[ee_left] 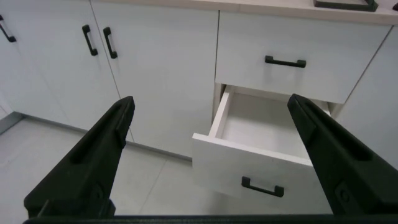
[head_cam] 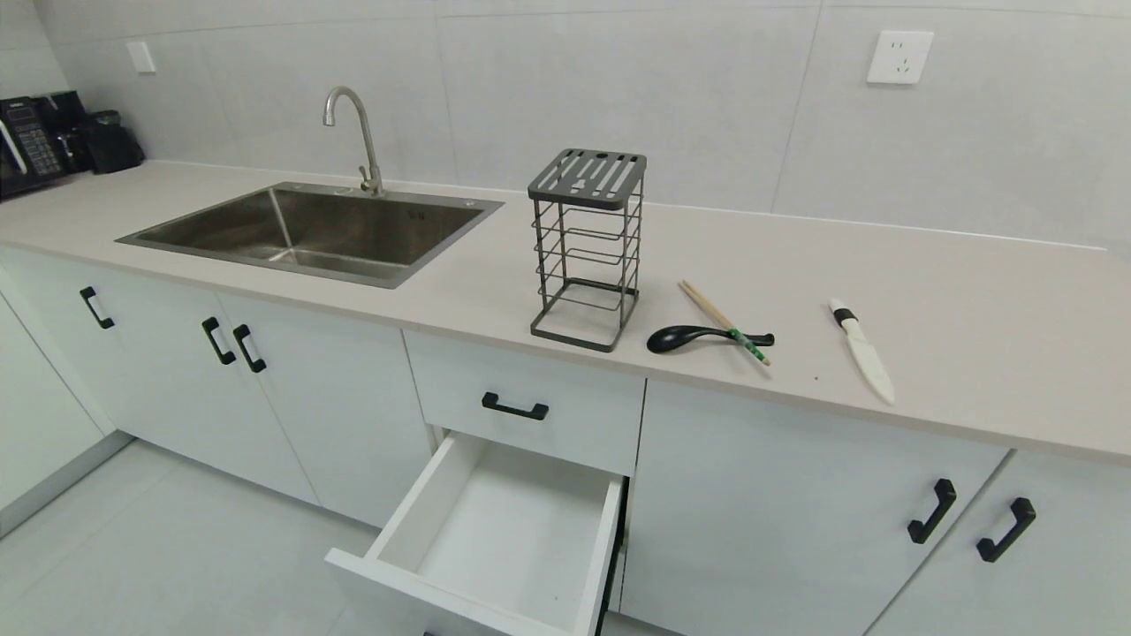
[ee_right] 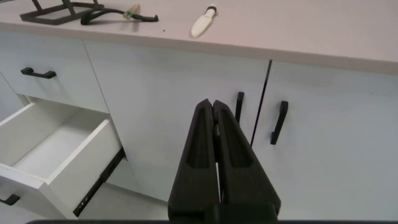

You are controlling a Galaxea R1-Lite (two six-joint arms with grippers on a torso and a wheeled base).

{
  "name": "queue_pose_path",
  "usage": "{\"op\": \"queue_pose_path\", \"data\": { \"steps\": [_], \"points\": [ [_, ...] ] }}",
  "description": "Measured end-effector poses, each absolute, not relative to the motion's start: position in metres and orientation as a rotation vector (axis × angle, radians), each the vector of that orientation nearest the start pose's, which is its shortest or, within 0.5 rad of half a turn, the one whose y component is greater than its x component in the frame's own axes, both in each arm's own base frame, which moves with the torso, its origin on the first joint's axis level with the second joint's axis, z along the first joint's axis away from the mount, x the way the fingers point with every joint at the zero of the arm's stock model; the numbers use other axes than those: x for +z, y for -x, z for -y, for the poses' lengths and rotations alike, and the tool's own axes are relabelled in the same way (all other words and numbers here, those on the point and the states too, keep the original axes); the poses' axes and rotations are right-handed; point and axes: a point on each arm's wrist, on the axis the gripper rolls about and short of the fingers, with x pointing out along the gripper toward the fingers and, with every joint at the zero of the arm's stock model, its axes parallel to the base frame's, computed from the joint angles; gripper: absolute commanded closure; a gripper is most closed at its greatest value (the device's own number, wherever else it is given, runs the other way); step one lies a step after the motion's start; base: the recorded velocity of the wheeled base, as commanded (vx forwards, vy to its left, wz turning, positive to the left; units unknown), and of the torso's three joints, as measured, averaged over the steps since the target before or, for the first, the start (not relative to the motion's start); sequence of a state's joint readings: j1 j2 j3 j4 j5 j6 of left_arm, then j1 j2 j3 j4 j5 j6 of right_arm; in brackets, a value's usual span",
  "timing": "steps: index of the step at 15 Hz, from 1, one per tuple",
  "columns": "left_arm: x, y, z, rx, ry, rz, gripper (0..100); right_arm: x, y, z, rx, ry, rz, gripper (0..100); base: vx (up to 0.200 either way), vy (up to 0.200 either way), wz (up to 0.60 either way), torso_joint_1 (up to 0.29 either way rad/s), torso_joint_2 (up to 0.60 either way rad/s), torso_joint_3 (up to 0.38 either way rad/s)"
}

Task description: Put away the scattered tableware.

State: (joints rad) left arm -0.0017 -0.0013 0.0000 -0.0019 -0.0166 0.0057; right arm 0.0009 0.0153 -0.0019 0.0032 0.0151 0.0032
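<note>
On the countertop a black spoon (head_cam: 698, 336) lies next to a wire rack (head_cam: 587, 249). A pair of wooden chopsticks (head_cam: 720, 320) lies across the spoon's handle. A white knife (head_cam: 862, 351) rests farther right. The spoon (ee_right: 109, 15), chopsticks (ee_right: 132, 12) and knife (ee_right: 203, 22) also show in the right wrist view. My left gripper (ee_left: 208, 115) is open, low in front of the open lower drawer (ee_left: 261, 149). My right gripper (ee_right: 213, 113) is shut with nothing in it, below counter level before the cabinet doors (ee_right: 261, 118).
The lower drawer (head_cam: 495, 539) stands pulled out below the rack; its inside is bare. A sink (head_cam: 309, 231) with a faucet (head_cam: 355, 132) sits at the left. Dark appliances (head_cam: 53, 137) stand at the far left. A wall socket (head_cam: 899, 56) is at the back right.
</note>
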Motion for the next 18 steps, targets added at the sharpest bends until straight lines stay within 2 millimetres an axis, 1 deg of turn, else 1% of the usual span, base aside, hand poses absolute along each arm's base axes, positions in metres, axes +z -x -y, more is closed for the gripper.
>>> {"op": "queue_pose_path", "data": {
  "steps": [2, 15, 16, 18],
  "points": [
    [0.0756, 0.0229, 0.0003, -0.017, -0.006, 0.003, 0, 0.0759, 0.0218, -0.0003, 0.016, -0.003, -0.017, 100, 0.200, 0.000, 0.00, 0.053, -0.13, -0.056],
    [0.0755, 0.0229, 0.0003, -0.017, -0.008, 0.002, 0, 0.0759, 0.0218, -0.0003, 0.016, -0.007, -0.018, 100, 0.000, 0.000, 0.00, 0.000, 0.00, 0.000],
    [0.0756, 0.0229, 0.0003, -0.017, -0.008, 0.003, 0, 0.0759, 0.0218, -0.0003, 0.015, -0.014, -0.018, 0, 0.000, 0.000, 0.00, 0.000, 0.00, 0.000],
    [0.0756, 0.0229, 0.0003, -0.017, -0.008, 0.003, 0, 0.0759, 0.0218, -0.0003, 0.015, -0.019, -0.018, 0, 0.000, 0.000, 0.00, 0.000, 0.00, 0.000]
  ]
}}
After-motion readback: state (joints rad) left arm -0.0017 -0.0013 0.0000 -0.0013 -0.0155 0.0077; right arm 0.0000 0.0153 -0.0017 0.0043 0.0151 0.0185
